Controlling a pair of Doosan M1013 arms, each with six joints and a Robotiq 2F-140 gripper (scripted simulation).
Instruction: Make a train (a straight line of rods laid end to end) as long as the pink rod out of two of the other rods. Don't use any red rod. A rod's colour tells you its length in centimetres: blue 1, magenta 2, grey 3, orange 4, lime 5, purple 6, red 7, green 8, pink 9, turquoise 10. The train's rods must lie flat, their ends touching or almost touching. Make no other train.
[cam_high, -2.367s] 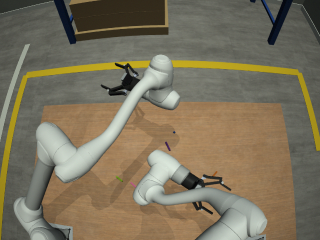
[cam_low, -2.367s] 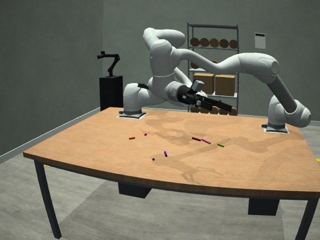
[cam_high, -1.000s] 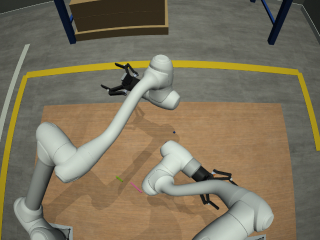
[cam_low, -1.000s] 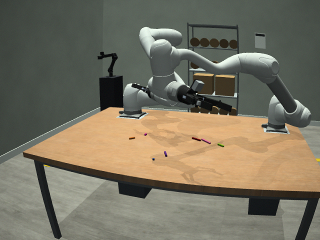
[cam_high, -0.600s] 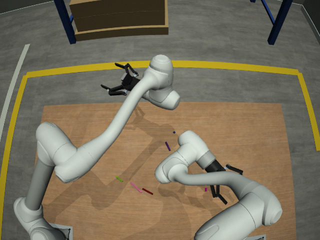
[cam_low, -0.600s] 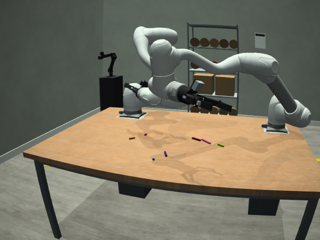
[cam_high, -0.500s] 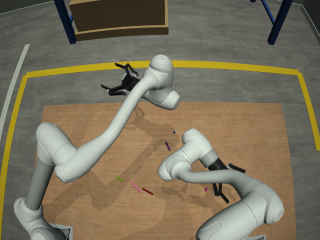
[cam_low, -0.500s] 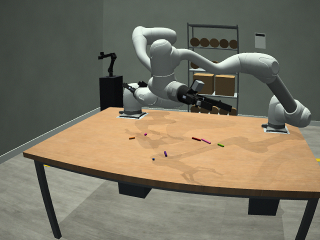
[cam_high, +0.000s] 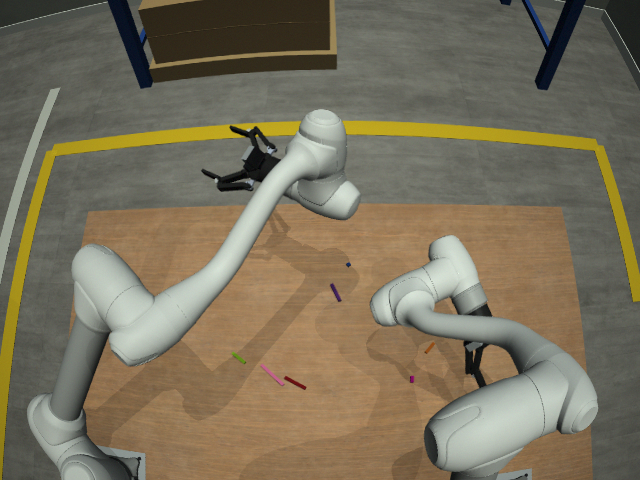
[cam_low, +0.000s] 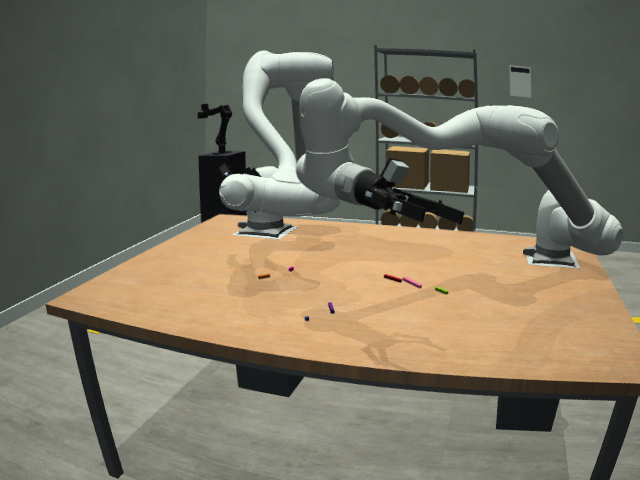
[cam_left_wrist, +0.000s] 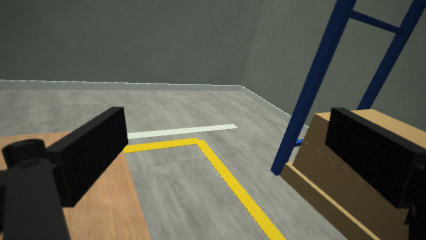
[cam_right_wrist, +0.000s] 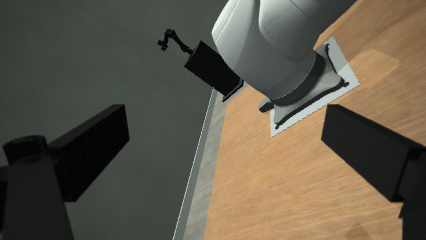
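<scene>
Okay, top view: wooden table (cam_high: 496, 227) (cam_low: 180, 304) (cam_left_wrist: 112, 217) (cam_right_wrist: 280, 190) carries all seven rods, lying flat and scattered. Pink rod (cam_high: 272, 375) (cam_low: 412, 282) sits between lime rod (cam_high: 238, 358) (cam_low: 441, 290) and red rod (cam_high: 295, 382) (cam_low: 392, 277), with one end just beside the red one; can't tell if they touch. Purple rod (cam_high: 335, 292) (cam_low: 331, 307) is near blue rod (cam_high: 348, 264) (cam_low: 306, 318), ends apart. Orange rod (cam_high: 429, 347) (cam_low: 263, 276) and magenta rod (cam_high: 412, 379) (cam_low: 291, 268) are near each other, on the right arm's side. Left gripper (cam_high: 218, 149) (cam_low: 442, 215) (cam_left_wrist: 227, 127) (cam_right_wrist: 0, 0) is spread wide past the table edge, over the floor; right gripper (cam_high: 476, 378) (cam_low: 232, 170) (cam_right_wrist: 226, 122) is partly hidden under its own arm.Okay, top view: wooden table (cam_high: 496, 227) (cam_low: 180, 304) (cam_left_wrist: 112, 217) (cam_right_wrist: 280, 190) carries seven rods, lying flat and scattered. Pink rod (cam_high: 272, 375) (cam_low: 412, 282) sits between lime rod (cam_high: 238, 358) (cam_low: 441, 290) and red rod (cam_high: 295, 382) (cam_low: 392, 277), one end just beside the red one; can't tell if they touch. Purple rod (cam_high: 335, 292) (cam_low: 331, 307) is near blue rod (cam_high: 348, 264) (cam_low: 306, 318), ends apart. Orange rod (cam_high: 429, 347) (cam_low: 263, 276) and magenta rod (cam_high: 412, 379) (cam_low: 291, 268) are near each other, on the right arm's side. Left gripper (cam_high: 218, 149) (cam_low: 442, 215) (cam_left_wrist: 227, 127) is released, spread wide beyond the table edge; right gripper (cam_high: 476, 378) (cam_low: 232, 170) (cam_right_wrist: 226, 122) is partly hidden by its own arm. Exterior view: same rod layout, purple and blue closest to the front edge, lime and orange well apart. Left gripper tilts down in mid-air, right gripper mostly blocked by the arms. Left wrist view: fingers wide apart, nothing held; yellow floor line (cam_left_wrist: 225, 172), blue frame (cam_left_wrist: 320, 67) and brown boxes (cam_left_wrist: 340, 177) behind. Right wrist view: fingers also wide and holding nothing, an arm base (cam_right_wrist: 280, 120) on the table and a small black robot arm (cam_right_wrist: 180, 42) on a black pedestal (cam_right_wrist: 212, 67) beyond.
</scene>
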